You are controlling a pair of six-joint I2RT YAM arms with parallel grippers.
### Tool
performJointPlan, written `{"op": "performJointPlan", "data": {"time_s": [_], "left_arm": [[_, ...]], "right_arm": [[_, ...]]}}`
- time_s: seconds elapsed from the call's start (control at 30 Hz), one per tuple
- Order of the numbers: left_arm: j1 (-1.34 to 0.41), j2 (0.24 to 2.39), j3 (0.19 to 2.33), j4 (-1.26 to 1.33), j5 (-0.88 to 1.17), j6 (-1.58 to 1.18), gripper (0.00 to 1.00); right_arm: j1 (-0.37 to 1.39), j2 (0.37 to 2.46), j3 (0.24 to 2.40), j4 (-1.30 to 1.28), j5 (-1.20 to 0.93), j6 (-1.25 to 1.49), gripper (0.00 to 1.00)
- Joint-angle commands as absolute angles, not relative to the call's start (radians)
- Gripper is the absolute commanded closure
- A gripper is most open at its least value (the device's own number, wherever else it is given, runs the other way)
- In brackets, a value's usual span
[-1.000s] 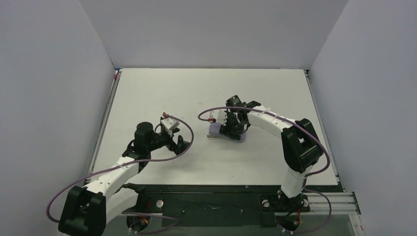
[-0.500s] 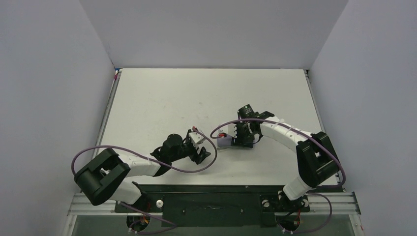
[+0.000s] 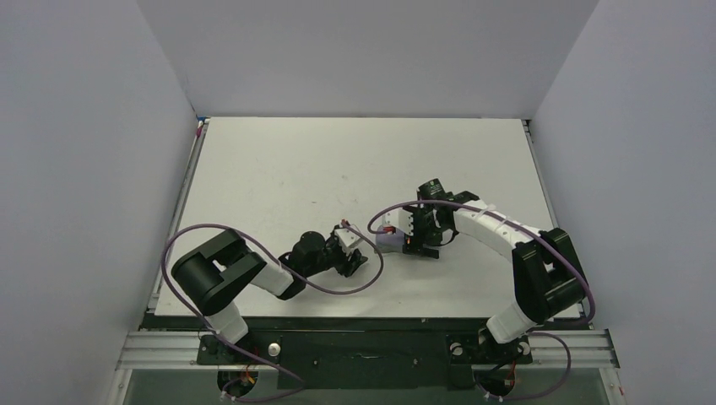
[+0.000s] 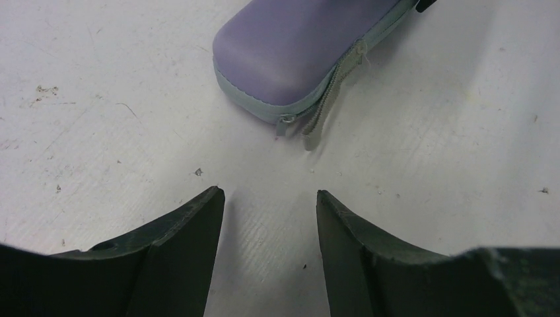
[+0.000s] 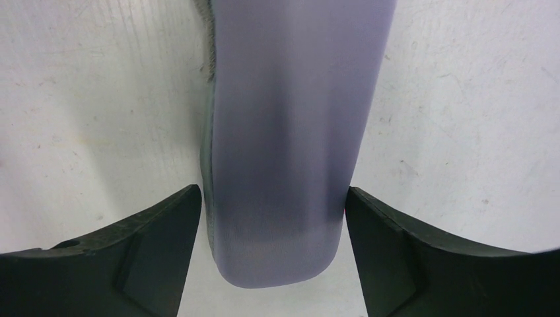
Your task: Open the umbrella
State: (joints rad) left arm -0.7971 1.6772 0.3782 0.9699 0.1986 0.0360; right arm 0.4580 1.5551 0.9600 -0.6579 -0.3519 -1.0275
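Left wrist view gives us the plainest reading. The left hand [image 4: 269,195] is spread, its two dark fingers [image 4: 178,251] apart with only bare worktop [image 4: 429,165] between them. Just beyond the fingertips, and not touching them, lies one rounded end of a lavender hard case [image 4: 297,53]. A pale grey-green zipper [image 4: 333,82] runs along its seam. A small pull [image 4: 284,124] hangs from the near corner down to the worktop. We cannot tell whether the case is zipped all the way round.

From the right wrist we see the right hand [image 5: 272,191] straddling the same case [image 5: 290,132] across its narrow width. One finger sits at each long side but the hand is opening, so we do not read it as pinching the case. The case lies flat on the worktop, and its rounded end reaches back between the fingers toward the camera.

From the top external camera, the case [image 3: 390,243] sits on the near half of the worktop [image 3: 279,169], a little right of centre. The right hand [image 3: 420,245] covers most of it, and only its lavender end shows on the left. The left hand [image 3: 353,260] lies low beside that end, pointing toward it across a small gap.

We cannot tell where the umbrella itself is. The case is the only thing lying on the worktop in any view.
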Motion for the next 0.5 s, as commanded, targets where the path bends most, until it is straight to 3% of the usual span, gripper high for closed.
{"op": "performJointPlan", "data": {"time_s": [0.0, 0.47], "left_arm": [[-0.804, 1.702, 0.413, 1.117, 0.219, 0.069, 0.49], [-0.805, 1.805, 0.447, 1.202, 0.181, 0.077, 0.52]], "right_arm": [[0.427, 1.512, 0.957, -0.725, -0.399, -0.974, 0.23], [0.377, 1.579, 0.992, -0.754, -0.385, -0.932, 0.17]]}}
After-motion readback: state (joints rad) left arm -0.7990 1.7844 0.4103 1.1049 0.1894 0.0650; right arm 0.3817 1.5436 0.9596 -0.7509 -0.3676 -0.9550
